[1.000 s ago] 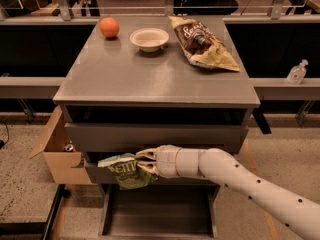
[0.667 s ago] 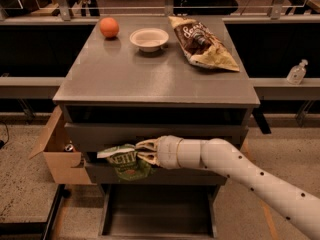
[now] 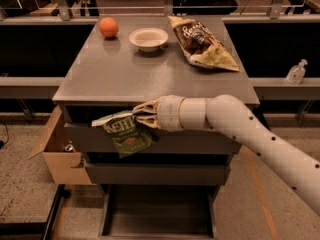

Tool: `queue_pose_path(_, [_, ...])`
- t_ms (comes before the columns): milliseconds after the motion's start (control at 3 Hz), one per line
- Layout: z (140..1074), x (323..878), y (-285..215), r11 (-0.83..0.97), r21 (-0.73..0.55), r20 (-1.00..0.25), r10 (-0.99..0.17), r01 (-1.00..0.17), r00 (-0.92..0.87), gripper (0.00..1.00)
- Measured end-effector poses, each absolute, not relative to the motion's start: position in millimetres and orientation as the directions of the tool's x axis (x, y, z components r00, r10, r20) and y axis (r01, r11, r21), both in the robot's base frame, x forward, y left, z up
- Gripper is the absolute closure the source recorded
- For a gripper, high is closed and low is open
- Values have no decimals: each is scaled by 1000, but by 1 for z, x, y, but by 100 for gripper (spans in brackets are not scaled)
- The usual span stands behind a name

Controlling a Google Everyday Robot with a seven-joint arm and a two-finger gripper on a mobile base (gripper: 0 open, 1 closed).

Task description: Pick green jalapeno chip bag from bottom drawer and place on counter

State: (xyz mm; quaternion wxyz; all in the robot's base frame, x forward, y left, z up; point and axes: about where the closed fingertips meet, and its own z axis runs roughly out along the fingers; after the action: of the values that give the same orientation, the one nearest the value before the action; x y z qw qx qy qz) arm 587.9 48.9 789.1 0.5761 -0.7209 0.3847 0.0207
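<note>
My gripper is shut on the green jalapeno chip bag, a small crinkled green foil bag with pale lettering. It holds the bag by its top edge in front of the upper drawer faces, just below the counter's front edge. The bag hangs down and tilts left. The counter is the flat grey top of the cabinet, just above the gripper. The bottom drawer is pulled out at the cabinet's foot, with a dark floor showing. My white arm reaches in from the lower right.
On the counter stand an orange at the back left, a white bowl in the back middle and a larger brown-and-cream chip bag at the back right. An open cardboard box sits left of the cabinet. A sanitizer bottle stands at the far right.
My gripper has lifted the green bag from the level of the middle drawer up to just under the counter's front edge.
</note>
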Motion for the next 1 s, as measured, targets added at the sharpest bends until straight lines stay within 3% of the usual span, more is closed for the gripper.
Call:
queue_pose_path(333, [821,589,59,-89,-853,-399,-524,-514,753,100])
queue_pose_path(667, [870,576,84,-177,-908,-255,-486,-379,836,100])
queue_pose_path(1000, [870,575,84,-177,-908,-255,-486,-379,836,100])
